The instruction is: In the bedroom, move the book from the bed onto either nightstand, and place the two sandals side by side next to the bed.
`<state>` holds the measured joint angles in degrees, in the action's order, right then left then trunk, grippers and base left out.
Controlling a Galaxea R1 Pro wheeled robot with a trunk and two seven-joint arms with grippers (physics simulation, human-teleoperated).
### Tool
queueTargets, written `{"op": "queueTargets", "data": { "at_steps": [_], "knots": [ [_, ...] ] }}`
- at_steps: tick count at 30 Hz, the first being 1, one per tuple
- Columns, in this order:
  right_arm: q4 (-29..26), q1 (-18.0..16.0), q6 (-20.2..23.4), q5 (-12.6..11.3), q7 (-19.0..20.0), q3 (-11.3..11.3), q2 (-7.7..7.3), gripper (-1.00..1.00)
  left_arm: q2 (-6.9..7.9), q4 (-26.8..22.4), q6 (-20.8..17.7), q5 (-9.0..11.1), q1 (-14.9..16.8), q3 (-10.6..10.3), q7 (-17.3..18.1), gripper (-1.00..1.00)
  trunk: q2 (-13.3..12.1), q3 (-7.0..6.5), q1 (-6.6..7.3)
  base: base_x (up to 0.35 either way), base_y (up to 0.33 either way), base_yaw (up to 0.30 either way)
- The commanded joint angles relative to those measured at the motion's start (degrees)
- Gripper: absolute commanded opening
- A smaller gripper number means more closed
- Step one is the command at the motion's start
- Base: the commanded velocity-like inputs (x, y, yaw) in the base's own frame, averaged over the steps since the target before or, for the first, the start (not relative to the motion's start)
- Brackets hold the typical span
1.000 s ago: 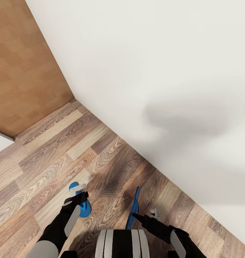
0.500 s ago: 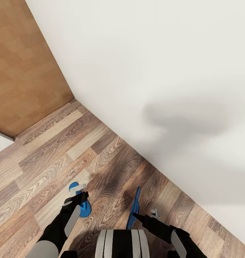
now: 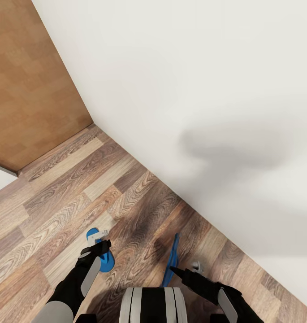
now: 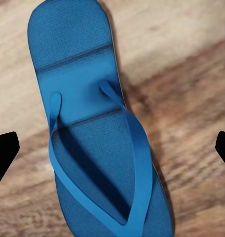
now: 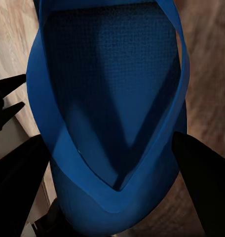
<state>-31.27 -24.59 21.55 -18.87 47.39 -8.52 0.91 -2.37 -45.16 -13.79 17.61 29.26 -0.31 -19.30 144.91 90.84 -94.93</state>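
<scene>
Compared with the earlier head views, the right arm has shifted slightly outward and the flat bright blue flip-flop it carries (image 3: 173,260) has moved with it, standing on edge above the grey-brown wood plank floor (image 3: 72,197) close to the white wall (image 3: 193,89). This indicates that the right sandal is being carried rather than resting, so placement beside the bed remains to be done. The right claw (image 3: 184,270) is pinching this sandal; the right wrist view confirms it, showing the blue sole (image 5: 112,98) pressed between the dark fingers (image 5: 201,182). The second blue flip-flop (image 3: 101,251) lies flat on the floor under the left claw (image 3: 97,242). The left wrist view shows what the head view hides: this sandal (image 4: 93,128) sits strap-up between spread fingertips (image 4: 4,153), not gripped.
</scene>
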Motion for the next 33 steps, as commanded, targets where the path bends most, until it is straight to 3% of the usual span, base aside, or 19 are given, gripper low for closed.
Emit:
{"op": "queueTargets", "data": {
  "at_steps": [1,9,16,21,33],
  "knots": [
    [0.02,-0.02,0.50,-0.47,0.17,-0.27,-0.25,-1.00,0.00,-0.10,-0.24,0.41,0.00,-0.04,-0.30,1.00,0.01,0.03,0.01,0.000,0.000,0.000],
    [-0.02,-0.02,0.50,-6.20,0.27,-0.27,-1.28,-1.00,0.00,-0.10,-0.27,0.41,0.00,-0.04,-0.30,1.00,0.01,0.03,0.01,0.000,0.000,0.000],
    [-0.09,-0.02,0.51,-6.70,1.53,-0.27,-3.28,-1.00,0.00,-0.10,-0.27,0.41,0.00,-0.04,-0.30,1.00,0.01,0.03,0.01,0.000,0.000,0.000],
    [-0.04,-0.02,0.51,-6.70,7.80,-0.27,-3.49,-1.00,0.00,-0.10,-0.27,0.41,0.00,-0.06,-0.30,1.00,0.01,0.03,0.01,0.000,0.000,0.000],
    [-0.02,-0.02,0.51,-6.70,9.38,-0.27,-3.46,-1.00,0.00,-0.10,-0.27,0.41,0.00,-0.12,-0.30,1.00,0.03,0.25,-0.02,0.000,0.000,0.000]
  ]
}}
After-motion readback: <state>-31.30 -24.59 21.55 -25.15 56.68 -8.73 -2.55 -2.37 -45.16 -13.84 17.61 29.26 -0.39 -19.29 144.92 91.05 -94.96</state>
